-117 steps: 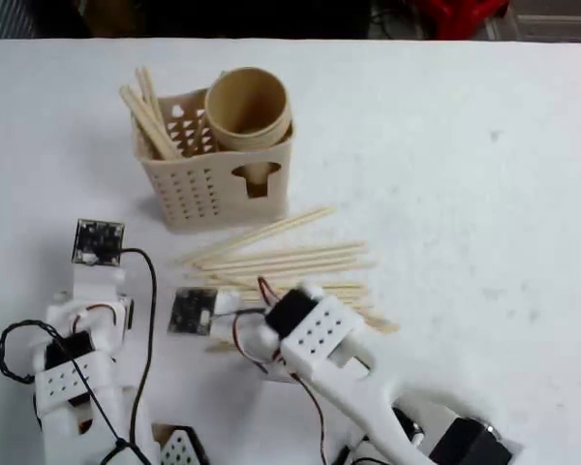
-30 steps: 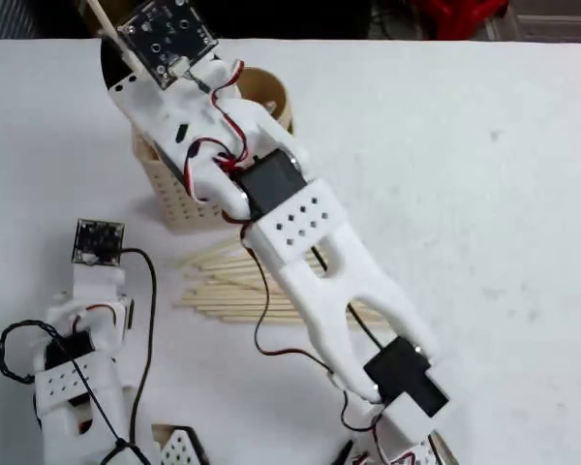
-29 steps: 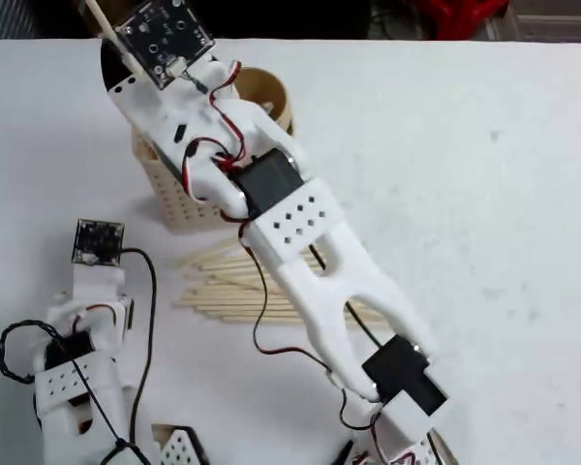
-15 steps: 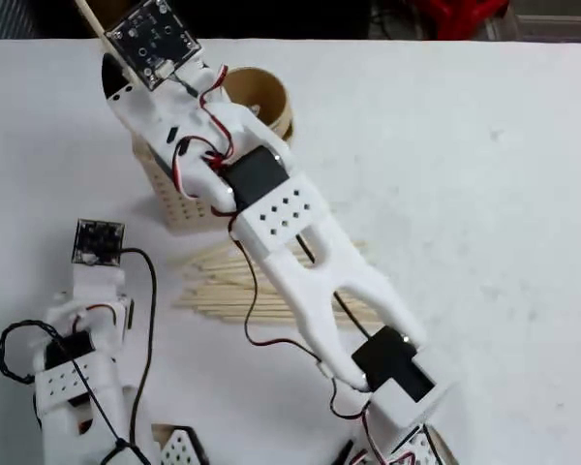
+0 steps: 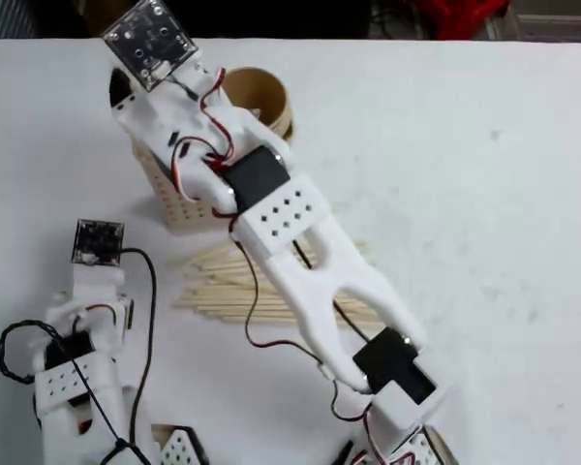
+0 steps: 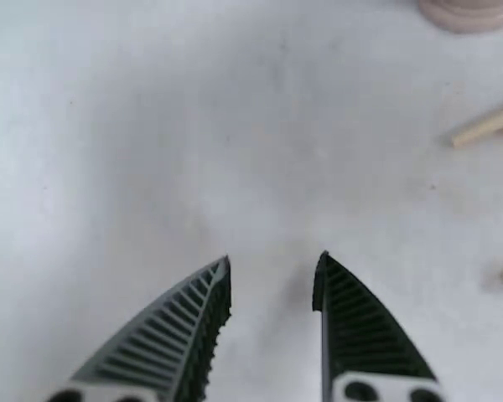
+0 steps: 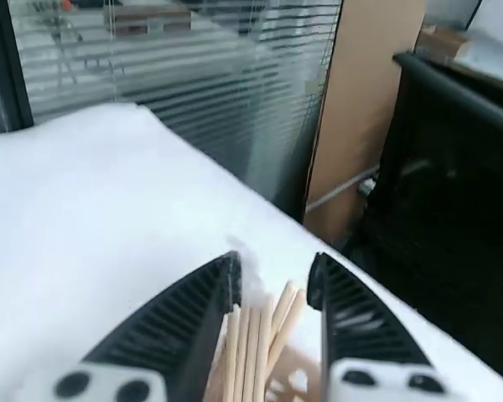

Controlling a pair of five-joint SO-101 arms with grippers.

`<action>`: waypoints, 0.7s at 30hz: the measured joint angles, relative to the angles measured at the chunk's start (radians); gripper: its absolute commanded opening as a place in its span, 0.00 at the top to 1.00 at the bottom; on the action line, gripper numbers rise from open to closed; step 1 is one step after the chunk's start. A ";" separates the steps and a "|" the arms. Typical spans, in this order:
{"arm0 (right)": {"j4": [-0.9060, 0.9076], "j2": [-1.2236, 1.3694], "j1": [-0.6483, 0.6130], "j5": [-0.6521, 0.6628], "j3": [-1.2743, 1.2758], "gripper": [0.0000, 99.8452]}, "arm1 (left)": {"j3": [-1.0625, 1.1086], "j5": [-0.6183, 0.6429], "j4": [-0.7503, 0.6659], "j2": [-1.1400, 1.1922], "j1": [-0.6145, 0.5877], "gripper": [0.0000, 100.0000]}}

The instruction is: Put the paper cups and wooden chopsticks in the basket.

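- 1 basket [image 5: 171, 201] stands on the tabletop [image 5: 465, 174] near its far edge, toward the left side.
- 1 paper cup [image 5: 261, 95] rim shows in the basket's right part; whether more are nested inside cannot be told.
- At least 4 standing chopsticks [image 7: 258, 343] lean upright in the basket.
- The right tool [image 7: 272, 270] hangs just above those sticks, its 2 fingers parted and gripping nothing.
- The right arm [image 5: 305, 252] stretches from the near edge across to the basket.
- Loose chopsticks [image 5: 208, 291], more than 6, lie in 1 flat pile in front of the basket; the arm covers part, so no exact count.
- The left tool [image 6: 272, 270] is over bare tabletop by the near-left corner, fingers apart and empty, with 2 stick ends [image 6: 484, 127] nearby.
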 measured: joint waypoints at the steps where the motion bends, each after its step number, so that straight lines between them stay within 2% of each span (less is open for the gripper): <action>1: 0.044 -0.020 0.000 0.000 0.000 0.92 | 0.000 0.000 0.000 0.000 0.000 0.83; 4: 0.252 -0.117 0.000 0.000 0.000 0.98 | 0.000 0.000 0.000 0.000 0.000 0.83; 9: 0.647 -0.244 0.051 0.012 -0.005 0.98 | 0.000 0.000 0.000 0.000 0.000 0.83; 13: 0.881 -0.247 0.029 0.147 0.026 0.98 | 0.000 0.000 0.000 0.000 0.000 0.83; 17: 0.931 -0.301 0.002 0.281 0.190 0.97 | 0.000 0.000 0.000 0.000 0.000 0.83; 21: 0.842 -0.338 0.005 0.385 0.446 0.92 | 0.000 0.000 0.000 0.000 0.000 0.83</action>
